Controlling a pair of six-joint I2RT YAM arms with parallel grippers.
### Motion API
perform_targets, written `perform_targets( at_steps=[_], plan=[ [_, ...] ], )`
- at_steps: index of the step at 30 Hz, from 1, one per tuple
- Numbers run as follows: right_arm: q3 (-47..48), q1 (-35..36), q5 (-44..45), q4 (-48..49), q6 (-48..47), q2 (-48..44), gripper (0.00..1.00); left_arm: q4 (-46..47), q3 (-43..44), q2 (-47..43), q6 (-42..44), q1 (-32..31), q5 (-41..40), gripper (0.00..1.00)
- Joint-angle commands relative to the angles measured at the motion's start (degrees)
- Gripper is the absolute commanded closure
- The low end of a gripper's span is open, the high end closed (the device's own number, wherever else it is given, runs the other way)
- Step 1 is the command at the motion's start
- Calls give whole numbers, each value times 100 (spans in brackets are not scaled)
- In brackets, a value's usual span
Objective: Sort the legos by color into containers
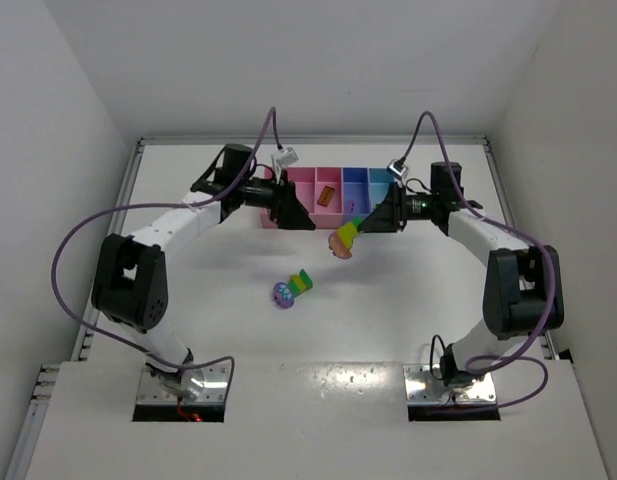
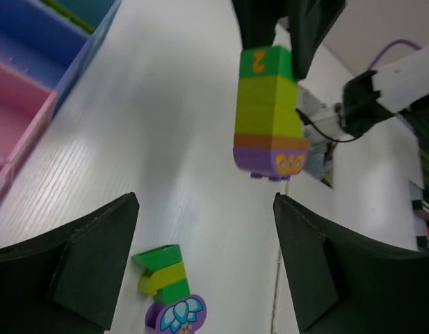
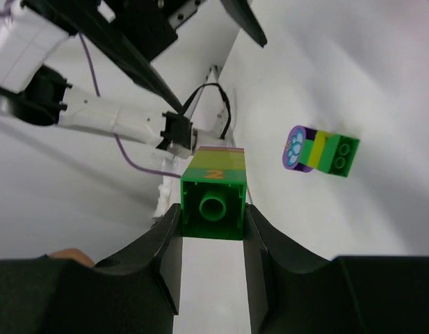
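Two claws face off near tray (image 1: 333, 170). Right claw (image 3: 213, 212) clamps green end of multicoloured strip (image 2: 266, 104), clear of worktop (image 1: 218, 300), purple end toward left claw (image 2: 205, 205), which is wide open and empty. Likely for pulling bricks apart. Second strip (image 1: 293, 288) lies nearby.

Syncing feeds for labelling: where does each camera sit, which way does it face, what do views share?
Top external: high behind the left arm and right arm, looking down at the tray.
Left wrist: behind the open left gripper, facing the strip held ahead.
Right wrist: behind the right gripper, shut on the strip, facing the left arm.
Shared: all show the strip and loose stack.
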Motion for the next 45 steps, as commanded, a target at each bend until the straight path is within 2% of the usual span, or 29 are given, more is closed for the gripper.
perform_targets(
  at_steps=[1, 7, 21, 24, 31, 35, 38, 45],
  plan=[
    [6, 213, -492, 331, -131, -308, 100, 33, 387, 330, -200, 80, 1266, 16],
    [59, 398, -492, 384, -131, -369, 100, 33, 546, 681, -306, 19, 1961, 18],
    [332, 627, -492, 543, -131, -141, 100, 33, 651, 735, -306, -341, 2409, 20],
    [384, 680, -492, 595, -131, -89, 100, 33, 704, 735, -306, -412, 2409, 24],
    [437, 680, -439, 648, -131, -36, 100, 33, 757, 840, -306, -517, 2523, 51],
    [437, 618, -387, 648, -131, -36, 100, 33, 757, 840, -306, -517, 2637, 75],
    [499, 487, -334, 701, -131, -36, 100, 33, 626, 840, -306, -517, 2638, 88],
    [841, 39, -281, 754, -131, 131, 100, -20, 98, 550, -174, -517, 2586, 94]
  ],
)
